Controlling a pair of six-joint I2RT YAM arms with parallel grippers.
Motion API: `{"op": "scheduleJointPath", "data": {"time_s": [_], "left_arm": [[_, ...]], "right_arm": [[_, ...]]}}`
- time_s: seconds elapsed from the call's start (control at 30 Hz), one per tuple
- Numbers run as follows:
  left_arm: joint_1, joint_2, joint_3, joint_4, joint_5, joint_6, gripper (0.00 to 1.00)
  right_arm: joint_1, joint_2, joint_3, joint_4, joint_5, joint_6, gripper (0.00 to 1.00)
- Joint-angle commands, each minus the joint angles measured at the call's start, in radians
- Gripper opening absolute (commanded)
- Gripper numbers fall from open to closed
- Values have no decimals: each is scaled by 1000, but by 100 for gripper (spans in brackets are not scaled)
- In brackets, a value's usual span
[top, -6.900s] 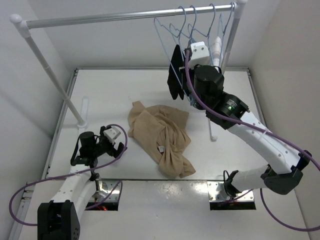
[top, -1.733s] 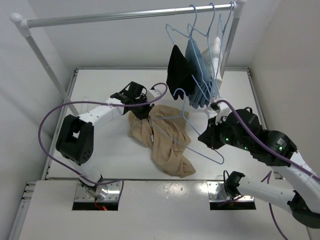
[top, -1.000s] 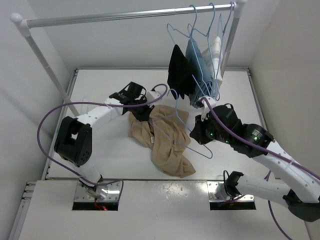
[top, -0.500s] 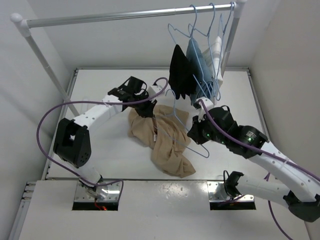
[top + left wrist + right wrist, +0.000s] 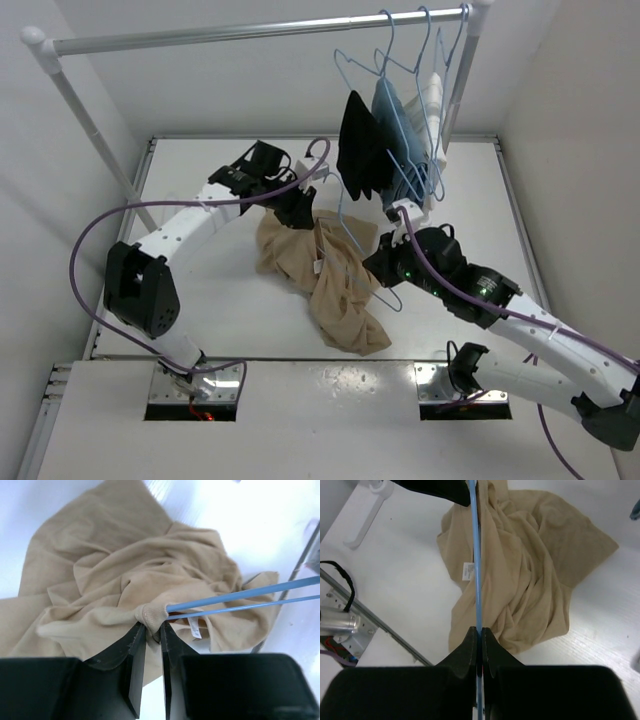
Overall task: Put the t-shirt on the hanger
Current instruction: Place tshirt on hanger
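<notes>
Left gripper (image 5: pixel 152 630) clenched on the collar (image 5: pixel 152 614) of the shirt (image 5: pixel 125 570). Right gripper (image 5: pixel 479 637) clamped on the hanger (image 5: pixel 475 555) wire, 1 tip of it right at the neck hole. The rest of the shirt lies heaped on the table (image 5: pixel 200 290). Threading barely begun, I'd say: both shoulders to seat, then hang it.

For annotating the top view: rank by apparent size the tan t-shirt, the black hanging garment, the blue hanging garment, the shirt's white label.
1. t-shirt
2-3. black garment and blue garment: look alike, overlapping, so unranked
4. white label
</notes>
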Motion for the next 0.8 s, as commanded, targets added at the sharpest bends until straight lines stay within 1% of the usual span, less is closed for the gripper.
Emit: {"op": "scheduleJointPath", "data": {"time_s": [0.0,0.17,0.3,0.5,0.63,0.67,0.73,0.77], "left_arm": [[-9,-67,58,-18,99,-27,23],[-9,-76,58,-18,131,-59,23],[-9,-76,103,-18,166,-90,23],[-29,-76,144,-18,189,-81,22],[-29,-76,103,-27,146,-16,22],[-12,-76,94,-27,137,46,22],[30,-85,80,-27,82,120,25],[46,-95,71,-27,59,208,27]], "right_arm": [[3,5,-21,183,62,-18,0],[3,5,-81,278,96,-28,0],[3,5,-145,352,96,-28,0],[3,5,-228,482,96,-28,0],[3,5,-275,549,87,-28,0],[3,5,-289,549,87,-28,0],[3,-4,-330,570,87,-28,0],[3,-15,-344,570,87,-28,0]]}}
